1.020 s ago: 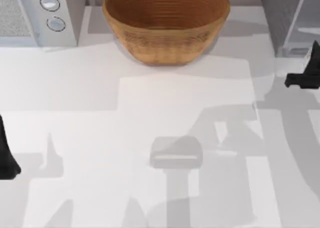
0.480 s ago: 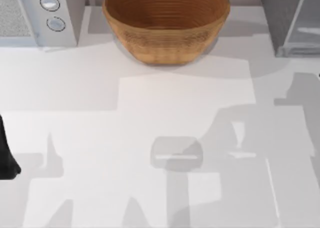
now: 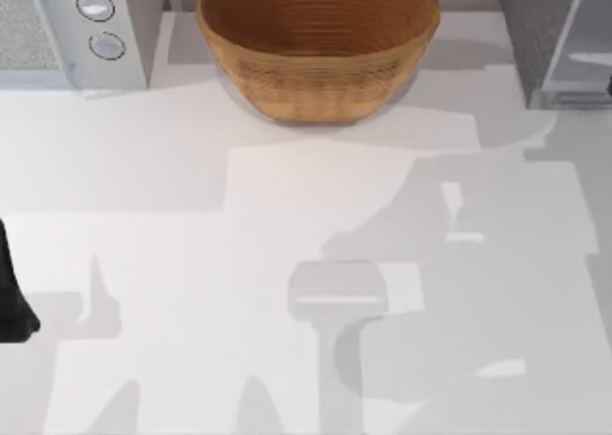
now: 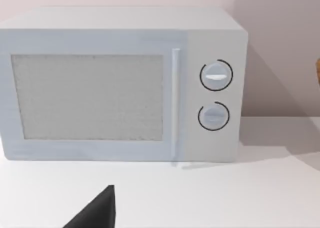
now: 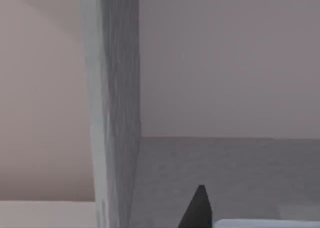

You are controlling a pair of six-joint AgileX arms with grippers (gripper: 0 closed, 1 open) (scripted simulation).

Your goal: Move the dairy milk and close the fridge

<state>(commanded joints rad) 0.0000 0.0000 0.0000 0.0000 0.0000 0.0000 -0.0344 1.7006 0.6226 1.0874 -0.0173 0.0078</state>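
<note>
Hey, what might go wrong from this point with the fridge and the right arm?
1. The right gripper is close beside the grey wall of the fridge, facing its inside; a sideways move might clip that wall.
2. The pale door panel looks ajar, so closing it before the arm is clear could trap the arm.
The left gripper is parked facing the microwave.

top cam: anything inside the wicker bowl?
No. The wicker bowl shows only its bare ribbed inside, between the microwave and the fridge.
</note>
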